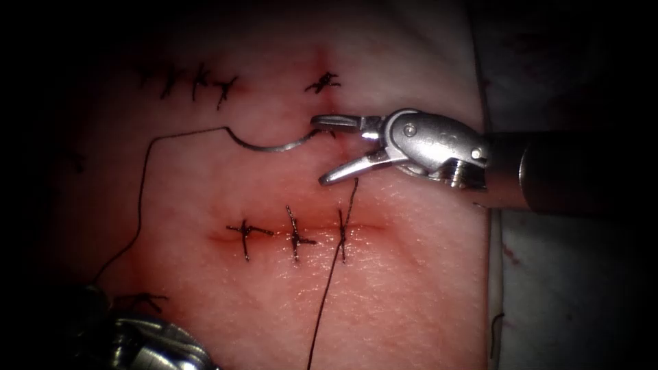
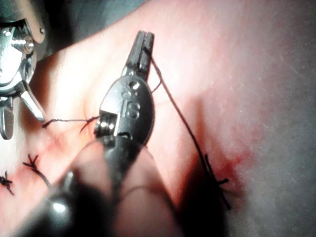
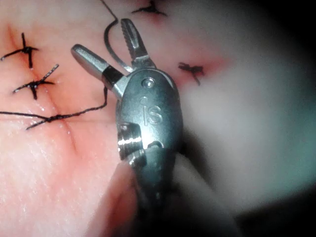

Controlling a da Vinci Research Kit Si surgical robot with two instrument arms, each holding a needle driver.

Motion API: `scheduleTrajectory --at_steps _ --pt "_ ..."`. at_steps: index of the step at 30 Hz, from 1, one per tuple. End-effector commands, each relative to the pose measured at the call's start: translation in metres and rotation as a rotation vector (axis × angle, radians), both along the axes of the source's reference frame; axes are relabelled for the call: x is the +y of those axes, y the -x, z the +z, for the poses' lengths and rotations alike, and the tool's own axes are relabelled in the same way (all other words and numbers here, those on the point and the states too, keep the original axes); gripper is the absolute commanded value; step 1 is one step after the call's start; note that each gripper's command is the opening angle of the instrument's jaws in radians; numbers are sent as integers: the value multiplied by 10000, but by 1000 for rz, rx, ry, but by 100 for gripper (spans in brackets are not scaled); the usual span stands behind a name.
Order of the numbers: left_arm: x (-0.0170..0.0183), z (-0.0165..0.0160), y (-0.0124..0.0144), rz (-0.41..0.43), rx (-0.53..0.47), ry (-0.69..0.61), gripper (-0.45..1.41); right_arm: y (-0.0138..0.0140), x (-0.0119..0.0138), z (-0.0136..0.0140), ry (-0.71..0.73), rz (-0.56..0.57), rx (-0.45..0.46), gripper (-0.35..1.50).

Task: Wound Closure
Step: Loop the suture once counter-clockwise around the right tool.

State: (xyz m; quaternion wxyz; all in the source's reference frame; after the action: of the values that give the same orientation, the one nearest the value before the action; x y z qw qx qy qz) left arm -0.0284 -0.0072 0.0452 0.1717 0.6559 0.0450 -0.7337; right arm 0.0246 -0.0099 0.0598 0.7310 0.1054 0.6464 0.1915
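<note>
My right tool (image 1: 319,151) comes in from the right with its jaws open and holds nothing. The curved needle (image 1: 274,146) lies on the tissue (image 1: 411,274) just left of it, and its right end reaches in between the open jaws beside a short red cut (image 1: 329,65). I cannot tell whether that end is in the tissue. The right wrist view shows the needle (image 3: 108,47) between the same spread jaws (image 3: 101,37). Thread (image 1: 140,199) runs from the needle's left end down to my left tool's wrist (image 1: 147,342). My left tool (image 2: 143,39) is shut on the thread (image 2: 182,123).
A horizontal cut (image 1: 363,227) below the right tool carries three dark stitches. From the rightmost stitch (image 1: 341,240) a second thread (image 1: 325,301) trails to the lower edge. More stitches (image 1: 195,82) sit at upper left, one (image 1: 322,83) above the right tool. The tissue's edge (image 1: 490,274) is at right.
</note>
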Motion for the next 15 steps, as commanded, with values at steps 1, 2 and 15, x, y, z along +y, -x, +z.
scheduleTrajectory --at_steps 1,2,15 --pt "21 1 3 -14 10 27 -45 -3 9 -7 5 91 10 131" --pt "33 -2 2 -21 13 35 -45 -3 8 -11 3 121 13 131" --pt "123 -3 13 -42 -30 62 -45 -42 -61 -13 32 84 1 -35"
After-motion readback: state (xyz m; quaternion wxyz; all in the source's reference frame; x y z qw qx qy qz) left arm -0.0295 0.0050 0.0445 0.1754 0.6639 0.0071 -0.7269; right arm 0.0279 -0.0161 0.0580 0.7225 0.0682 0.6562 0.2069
